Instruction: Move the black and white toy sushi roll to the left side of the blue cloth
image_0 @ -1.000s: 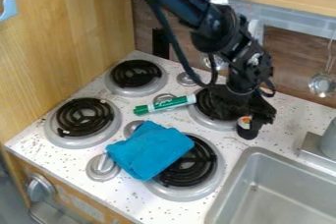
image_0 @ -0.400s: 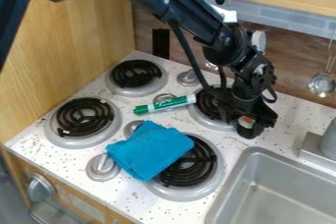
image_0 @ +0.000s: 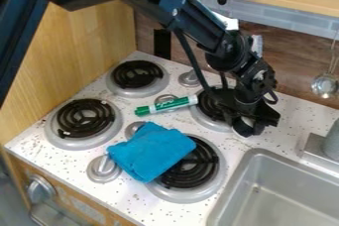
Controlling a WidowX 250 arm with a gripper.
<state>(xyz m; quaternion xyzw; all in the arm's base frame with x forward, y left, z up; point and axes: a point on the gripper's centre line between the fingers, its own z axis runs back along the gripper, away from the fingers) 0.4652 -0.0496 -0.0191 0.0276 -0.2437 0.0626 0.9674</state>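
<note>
"Just above the desk [image_0: 291,121], to the camera's right of the nearest burner [image_0: 207,121], hangs the black tool [image_0: 253,120]. What's at its lower end?"

"A small dark container [image_0: 244,130] with a pale patch, right at the tool and partly hidden by it."

"Is the tool clamped on it?"

"I cannot tell. The black parts run together there, so apart or together, I couldn't say."

"And next to the tool, on the camera's left?"

"That burner, partly behind it, then a marker [image_0: 165,106] lying with its white end at the burner's edge and its green end pointing away from the tool."

"Anything closer to the camera than the tool?"

"The sink [image_0: 278,190], below it and a bit to the right. Below and to the left is a folded blue cloth [image_0: 151,151], lying partly over the front burner [image_0: 192,168]."

"Farther left from the tool?"

"Two more burners, one toward the back [image_0: 137,76] and one nearer the camera [image_0: 84,119], with a round knob [image_0: 103,169] just beside the cloth."

"To the tool's right?"

"A metal ladle [image_0: 325,85] hanging against the back wall, higher than the tool."
</note>
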